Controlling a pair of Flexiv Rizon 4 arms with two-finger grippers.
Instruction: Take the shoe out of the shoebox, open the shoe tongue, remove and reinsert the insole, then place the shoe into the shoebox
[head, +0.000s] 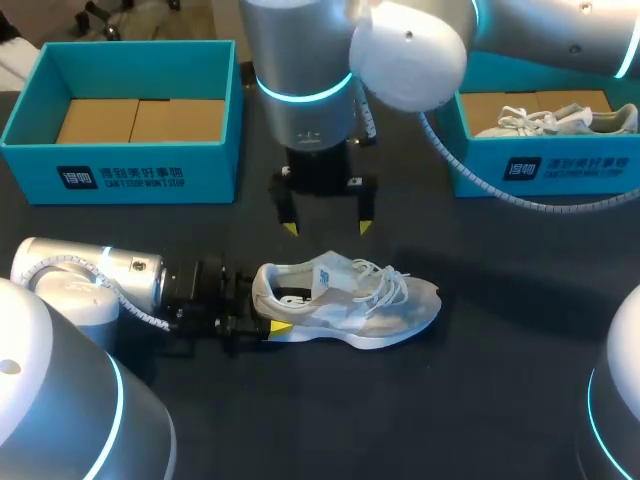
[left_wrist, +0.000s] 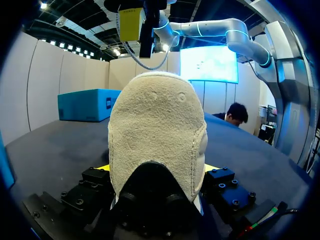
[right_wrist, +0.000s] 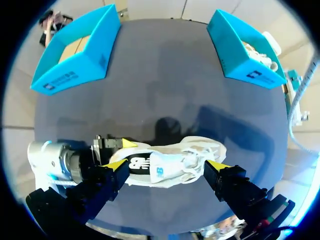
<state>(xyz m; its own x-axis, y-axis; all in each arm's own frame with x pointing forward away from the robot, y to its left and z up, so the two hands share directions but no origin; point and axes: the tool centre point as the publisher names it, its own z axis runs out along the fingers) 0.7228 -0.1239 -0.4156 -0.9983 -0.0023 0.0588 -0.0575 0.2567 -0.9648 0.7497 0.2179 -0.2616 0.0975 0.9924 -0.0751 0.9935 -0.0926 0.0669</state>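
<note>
Pale grey suede and mesh make up the shoe (head: 345, 300), a low trainer standing upright just below the centre of the head view. Its white laces are loose, its toe points right, and its thick white sole faces down. It rests on the matt black surface (head: 480, 380), outside both boxes.

The left fingers (head: 280, 327) come in from the lower left and are closed on the heel. The left wrist view shows the rounded, fuzzy heel cup (left_wrist: 155, 135) filling the space between them, with a yellow tip (left_wrist: 101, 168) pressed against each side.

The right fingers (head: 290, 225) hang straight down above the middle of the shoe. They are spread wide and hold nothing. In the right wrist view their tips (right_wrist: 117, 165) frame the shoe (right_wrist: 170, 167) lying below them, without touching it.

An open teal card shoebox (head: 130, 165) with a plain brown cardboard floor sits in the upper left. A matching box (head: 545, 165) in the upper right holds a second shoe (head: 560, 120), which is white and laced.
</note>
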